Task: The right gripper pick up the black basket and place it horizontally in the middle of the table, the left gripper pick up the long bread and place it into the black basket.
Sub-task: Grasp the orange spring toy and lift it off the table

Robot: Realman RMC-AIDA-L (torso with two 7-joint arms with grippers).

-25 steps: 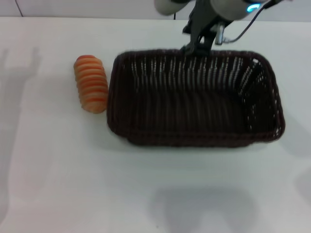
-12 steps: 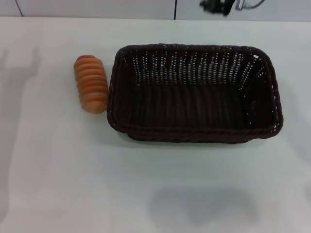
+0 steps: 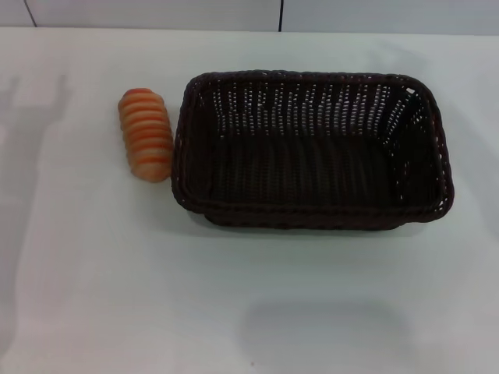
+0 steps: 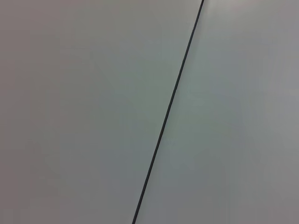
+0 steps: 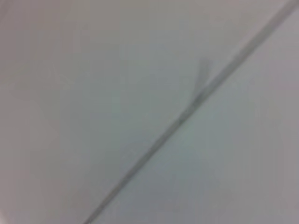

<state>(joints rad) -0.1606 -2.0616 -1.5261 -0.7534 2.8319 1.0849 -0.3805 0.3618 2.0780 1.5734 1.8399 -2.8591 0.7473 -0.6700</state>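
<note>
In the head view the black basket (image 3: pixel 312 152) lies with its long side across the middle of the white table (image 3: pixel 117 280). It stands flat and empty. The long bread (image 3: pixel 145 134), striped orange and tan, lies on the table just left of the basket, close to its left rim. Neither gripper shows in any view. Both wrist views show only a plain grey-white surface with a dark seam line.
A wall panel seam (image 3: pixel 281 14) runs behind the table's far edge. Faint shadows lie on the table at the left and near the front. Bare tabletop lies in front of the basket and to the left of the bread.
The right gripper, at the basket's far rim a second ago, let go, rose away and left the head view. The basket settled flat. The bread has not moved.
</note>
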